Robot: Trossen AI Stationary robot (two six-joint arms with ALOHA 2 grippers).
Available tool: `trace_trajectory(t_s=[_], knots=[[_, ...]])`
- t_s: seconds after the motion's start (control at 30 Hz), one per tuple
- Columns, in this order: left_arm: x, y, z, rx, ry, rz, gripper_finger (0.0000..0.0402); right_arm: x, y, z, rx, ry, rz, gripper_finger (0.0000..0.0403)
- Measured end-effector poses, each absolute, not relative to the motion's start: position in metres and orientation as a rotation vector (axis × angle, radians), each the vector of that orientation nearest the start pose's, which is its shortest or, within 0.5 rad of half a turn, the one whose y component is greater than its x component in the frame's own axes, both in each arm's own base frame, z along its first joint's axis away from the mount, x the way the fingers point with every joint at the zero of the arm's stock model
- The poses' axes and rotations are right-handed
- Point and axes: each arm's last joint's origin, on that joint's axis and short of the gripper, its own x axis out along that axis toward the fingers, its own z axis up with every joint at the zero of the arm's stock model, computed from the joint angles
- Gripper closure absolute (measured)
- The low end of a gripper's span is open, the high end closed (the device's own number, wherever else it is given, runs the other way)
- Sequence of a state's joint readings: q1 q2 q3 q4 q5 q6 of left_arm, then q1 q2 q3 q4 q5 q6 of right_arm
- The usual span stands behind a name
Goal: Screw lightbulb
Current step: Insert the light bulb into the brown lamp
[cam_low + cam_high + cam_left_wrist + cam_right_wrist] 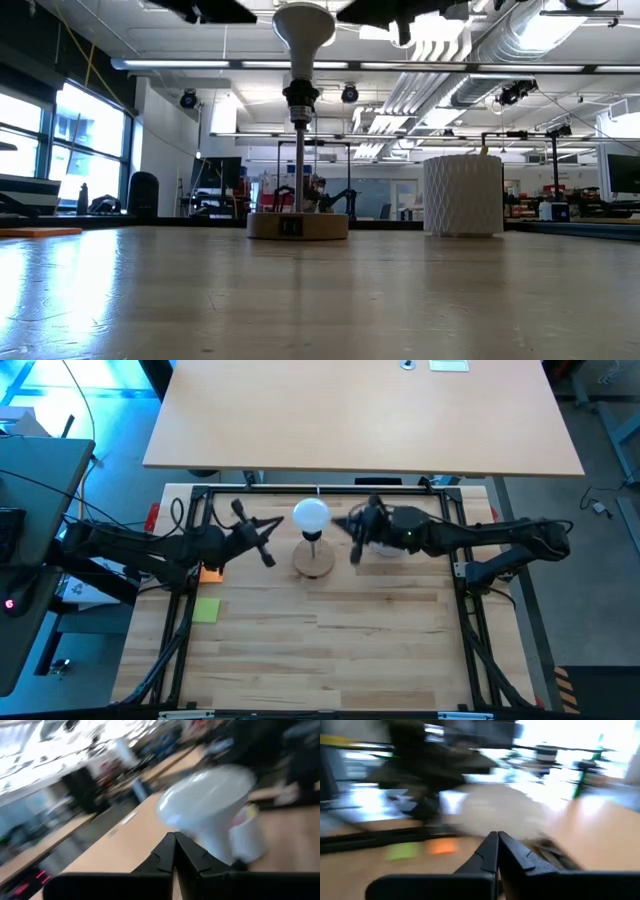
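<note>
We see the lightbulb [311, 515] upright, globe up, neck seemingly in the wooden stand [314, 558]; closed left hand [268, 545] and closed right hand [354, 532] flank it, apart.

No readable text, label, brand, number or sign in any view. Small dark square patch on front of round wooden disc base [297, 225] in low view: marks too small to read. White sheet on far pale wooden desk [449, 365] in high view: print unreadable.

Low view: lightbulb [304, 25] top cut off by edge; wrist views blurred w/ motion.
</note>
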State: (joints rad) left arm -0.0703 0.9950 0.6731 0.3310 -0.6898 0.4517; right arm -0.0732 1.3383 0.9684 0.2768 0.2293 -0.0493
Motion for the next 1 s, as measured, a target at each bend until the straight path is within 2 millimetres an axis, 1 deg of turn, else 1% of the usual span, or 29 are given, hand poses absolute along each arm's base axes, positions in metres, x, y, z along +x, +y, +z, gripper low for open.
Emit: trace_trajectory(t_s=[0.03, 0.1, 0.17, 0.23, 0.3, 0.43, 0.5, 0.57, 0.63, 0.73, 0.8, 0.83, 0.9, 0.97, 1.0], knots=[[0.219, 0.001, 0.307, 0.431, 0.106, 0.575, 0.0401, 0.303, -0.034, 0.319, -0.050, 0.104, -0.354, 0.0403], [0.221, -0.002, 0.309, 0.425, 0.065, 0.520, 0.0401, 0.302, -0.045, 0.318, -0.030, 0.101, -0.388, 0.0403], [0.225, -0.001, 0.309, 0.423, 0.041, 0.506, 0.0401, 0.304, -0.054, 0.317, 0.002, 0.087, -0.333, 0.0403], [0.228, 0.002, 0.306, 0.441, 0.060, 0.522, 0.0401, 0.306, -0.057, 0.314, 0.029, 0.089, -0.230, 0.0403], [0.230, 0.006, 0.302, 0.445, 0.092, 0.558, 0.0401, 0.307, -0.053, 0.314, 0.036, 0.095, -0.140, 0.0403], [0.231, 0.017, 0.298, 0.438, 0.145, 0.658, 0.0401, 0.308, -0.034, 0.316, 0.004, 0.086, 0.036, 0.0403], [0.229, 0.021, 0.298, 0.444, 0.168, 0.713, 0.0401, 0.307, -0.028, 0.316, -0.029, 0.086, 0.070, 0.0403], [0.225, 0.021, 0.301, 0.446, 0.162, 0.751, 0.0401, 0.306, -0.027, 0.317, -0.033, 0.102, 0.004, 0.0403], [0.224, 0.017, 0.303, 0.447, 0.151, 0.730, 0.0401, 0.302, -0.031, 0.319, -0.040, 0.115, -0.143, 0.0403], [0.225, 0.008, 0.304, 0.447, 0.118, 0.621, 0.0401, 0.298, -0.044, 0.320, -0.050, 0.115, -0.394, 0.0403], [0.228, 0.002, 0.303, 0.445, 0.090, 0.507, 0.0401, 0.298, -0.052, 0.319, -0.034, 0.112, -0.429, 0.0403], [0.230, 0.000, 0.302, 0.439, 0.080, 0.466, 0.0401, 0.299, -0.056, 0.319, -0.014, 0.100, -0.400, 0.0403], [0.234, 0.001, 0.299, 0.428, 0.085, 0.467, 0.0401, 0.302, -0.060, 0.315, 0.028, 0.108, -0.289, 0.0403], [0.234, 0.008, 0.297, 0.430, 0.117, 0.571, 0.0401, 0.305, -0.056, 0.313, 0.039, 0.117, -0.152, 0.0403], [0.234, 0.011, 0.296, 0.428, 0.133, 0.628, 0.0401, 0.305, -0.050, 0.314, 0.037, 0.105, -0.076, 0.0403]])
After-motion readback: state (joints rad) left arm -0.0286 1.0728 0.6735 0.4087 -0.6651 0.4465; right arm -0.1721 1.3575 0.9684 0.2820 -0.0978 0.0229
